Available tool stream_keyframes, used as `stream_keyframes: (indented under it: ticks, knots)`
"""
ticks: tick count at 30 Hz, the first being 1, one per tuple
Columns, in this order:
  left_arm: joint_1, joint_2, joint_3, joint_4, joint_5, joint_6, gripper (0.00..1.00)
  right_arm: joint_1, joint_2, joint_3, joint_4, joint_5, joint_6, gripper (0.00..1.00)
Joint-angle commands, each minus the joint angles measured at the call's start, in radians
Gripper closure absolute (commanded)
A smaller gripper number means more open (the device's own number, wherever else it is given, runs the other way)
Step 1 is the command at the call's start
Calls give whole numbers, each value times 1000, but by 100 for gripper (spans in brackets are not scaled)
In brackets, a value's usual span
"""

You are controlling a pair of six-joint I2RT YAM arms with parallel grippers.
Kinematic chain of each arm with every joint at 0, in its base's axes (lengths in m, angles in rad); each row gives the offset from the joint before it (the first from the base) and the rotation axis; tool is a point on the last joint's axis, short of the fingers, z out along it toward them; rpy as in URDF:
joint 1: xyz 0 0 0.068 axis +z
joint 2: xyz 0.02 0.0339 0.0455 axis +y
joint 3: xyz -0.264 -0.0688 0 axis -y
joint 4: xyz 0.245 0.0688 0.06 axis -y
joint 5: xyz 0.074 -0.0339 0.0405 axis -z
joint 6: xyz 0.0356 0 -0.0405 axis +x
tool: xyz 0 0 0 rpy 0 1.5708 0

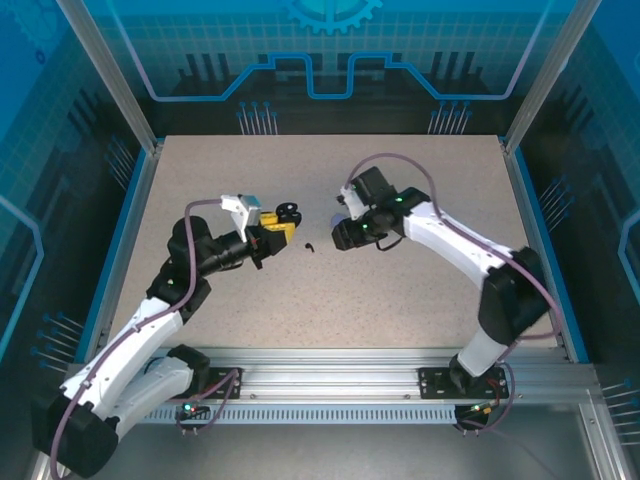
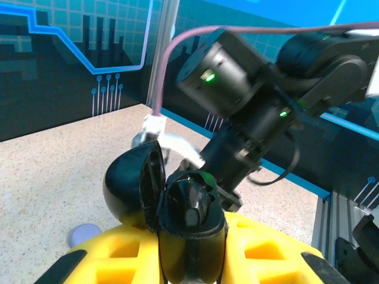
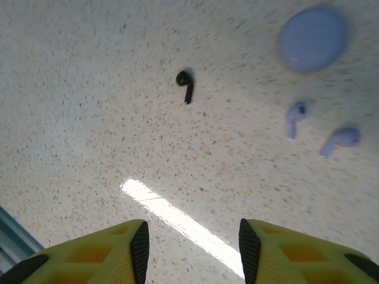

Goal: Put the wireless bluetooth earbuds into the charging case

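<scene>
The table (image 3: 89, 130) is speckled beige. On it lies a black earbud (image 3: 186, 84); at its four o'clock are pale lilac earbuds (image 3: 294, 117), and at two o'clock a lilac case (image 3: 312, 38). A glossy black case (image 2: 183, 219) sits between yellow fingers (image 2: 260, 251).

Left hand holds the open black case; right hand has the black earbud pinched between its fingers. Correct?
No. The right hand is open and empty; the black earbud lies on the table, as the right wrist view shows. The left hand does hold the open black case.
</scene>
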Motion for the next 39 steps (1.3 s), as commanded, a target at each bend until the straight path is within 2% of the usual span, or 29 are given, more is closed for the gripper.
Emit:
stream_keyframes:
  ticks: [1, 7, 16, 27, 39]
  knots:
    - [12, -22, -9, -44, -20, -31, 88, 35, 107, 108, 9, -85, -49, 54]
    - [14, -37, -14, -54, -12, -45, 88, 65, 304, 264, -12, -106, -45, 50]
    - [14, -55, -19, -86, -8, -34, 88, 103, 525, 491, -148, -61, -72, 49]
    - [14, -55, -22, -85, -6, -34, 88, 130, 663, 636, -261, 51, -63, 51]
    - [14, -53, -27, -79, -5, -37, 88, 144, 743, 732, -322, 147, -33, 52]
